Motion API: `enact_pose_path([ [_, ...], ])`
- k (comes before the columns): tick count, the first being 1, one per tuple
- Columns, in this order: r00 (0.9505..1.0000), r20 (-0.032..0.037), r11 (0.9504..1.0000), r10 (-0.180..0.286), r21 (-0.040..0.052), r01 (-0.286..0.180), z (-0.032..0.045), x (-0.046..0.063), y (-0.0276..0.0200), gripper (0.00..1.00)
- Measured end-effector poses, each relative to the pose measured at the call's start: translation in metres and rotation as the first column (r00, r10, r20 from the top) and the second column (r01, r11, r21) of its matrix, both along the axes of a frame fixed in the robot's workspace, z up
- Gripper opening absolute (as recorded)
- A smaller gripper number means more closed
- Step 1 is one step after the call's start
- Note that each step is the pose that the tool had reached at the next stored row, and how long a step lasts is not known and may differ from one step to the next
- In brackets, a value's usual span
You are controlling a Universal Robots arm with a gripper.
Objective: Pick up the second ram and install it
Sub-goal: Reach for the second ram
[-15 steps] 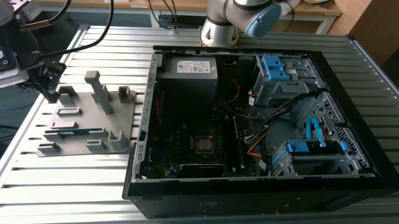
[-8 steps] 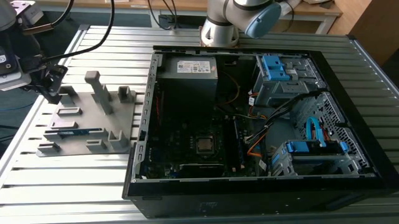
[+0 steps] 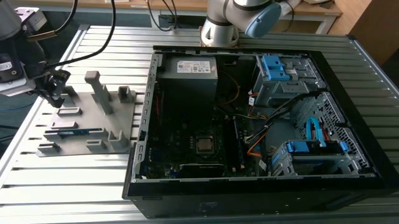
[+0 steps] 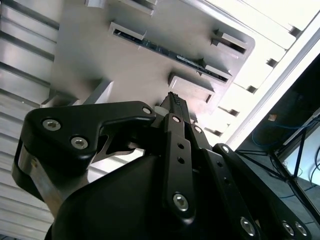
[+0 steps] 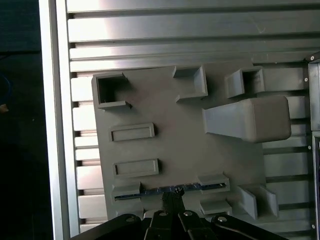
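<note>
The second ram [image 3: 74,133] lies on its edge in a slot of the grey plastic fixture [image 3: 93,119], towards the exterior view's left. It shows as a thin dark strip between two holders in both wrist views [image 4: 170,54] [image 5: 176,188]. My gripper [image 3: 57,99] hangs above the fixture's outer side, a little way from the stick and not touching it. Its black fingers meet at one tip, shut on nothing [image 4: 173,98] [image 5: 170,199].
An open computer case [image 3: 142,140] lies flat to the exterior view's right of the fixture, with the motherboard [image 3: 193,135], cables and blue drive bays inside. A tall upright post [image 3: 100,91] rises from the fixture close to the gripper. Everything rests on a slatted metal table [image 3: 68,182].
</note>
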State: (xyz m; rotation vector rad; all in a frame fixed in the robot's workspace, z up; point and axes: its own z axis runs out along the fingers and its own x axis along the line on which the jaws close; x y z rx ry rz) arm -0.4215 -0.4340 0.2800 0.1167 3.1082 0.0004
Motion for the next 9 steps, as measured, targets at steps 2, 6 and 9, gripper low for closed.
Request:
enact_pose_path([
  [2,1.0000,0.0000,1.0000,0.000,0.0000,0.000,-0.0037,0.000,-0.0001,0.10],
  [6,1.0000,-0.0002,1.0000,0.000,0.0001,0.000,-0.0108,0.000,-0.0005,0.10],
  [9,1.0000,-0.0005,1.0000,0.000,0.0000,0.000,-0.0163,0.000,-0.0007,0.10],
])
